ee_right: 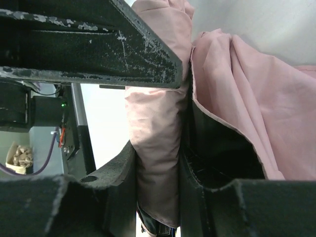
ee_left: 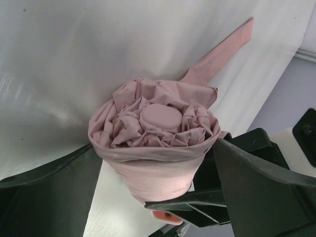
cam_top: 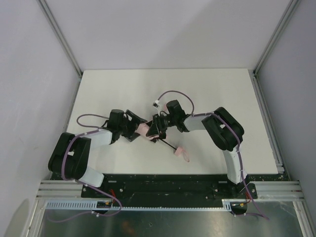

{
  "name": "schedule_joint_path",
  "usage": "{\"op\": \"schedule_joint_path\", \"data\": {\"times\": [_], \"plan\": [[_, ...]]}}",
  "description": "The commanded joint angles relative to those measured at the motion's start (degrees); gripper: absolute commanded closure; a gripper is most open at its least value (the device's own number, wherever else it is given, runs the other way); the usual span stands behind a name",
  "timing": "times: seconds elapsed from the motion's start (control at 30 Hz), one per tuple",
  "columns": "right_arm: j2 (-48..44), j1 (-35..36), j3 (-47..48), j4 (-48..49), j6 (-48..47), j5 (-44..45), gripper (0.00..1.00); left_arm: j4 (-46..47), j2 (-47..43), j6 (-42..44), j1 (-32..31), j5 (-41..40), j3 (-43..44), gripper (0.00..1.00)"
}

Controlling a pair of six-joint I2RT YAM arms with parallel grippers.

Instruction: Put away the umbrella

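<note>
Both claws meet the umbrella (cam_top: 144, 130) mid-way along the tabletop (cam_top: 123, 89). The right claw (cam_top: 158, 128) is clenched on its soft, slippery fabric and the left claw (cam_top: 133, 126) is spread around the bundle. We judge the firmer rolled core the safest hold.

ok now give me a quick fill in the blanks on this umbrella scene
The umbrella is pale ___.
The left claw has its bunched top ___ its fingers.
The right claw is shut on a fold of its ___.
In the top view, the thin black shaft ends in a small ___.
Missing: pink; between; fabric; handle.
</note>
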Motion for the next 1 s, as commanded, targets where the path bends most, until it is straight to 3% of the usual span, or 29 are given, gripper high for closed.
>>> {"op": "schedule_joint_path", "data": {"times": [0.0, 0.13, 0.43, 0.6, 0.77, 0.87, 0.97], "plan": [[4.9, -0.4, 0.0, -11.9, 3.7, -3.0, 1.00, 0.1, 1.6, -2.9, -0.9, -5.5, -0.2, 0.06], [4.7, -0.2, 2.2, -14.2, 2.9, -4.0, 1.00, -1.2, 3.7, -0.8, -1.2, -7.4, 0.8, 0.22], [1.3, 0.2, 7.5, -21.2, 1.0, -2.4, 0.97, -4.2, 4.5, 4.3, -1.5, -9.2, 2.3, 0.69], [-1.4, 0.5, 13.3, -28.3, -1.5, 1.1, 0.73, -4.7, 4.6, 4.9, -1.4, -9.0, 1.7, 0.83], [-6.9, 0.5, 19.0, -36.9, -8.7, 8.1, 0.39, -5.3, 4.4, 4.9, -1.4, -6.9, 1.6, 0.90], [-13.0, 0.6, 17.3, -37.2, -14.5, 14.2, 0.31, -7.0, 3.9, 4.7, -1.4, -6.3, 2.2, 0.95], [-19.9, 1.9, 11.2, -31.6, -20.9, 21.8, 0.27, -9.9, 3.4, 4.5, -1.4, -6.5, 3.3, 0.99]]}}
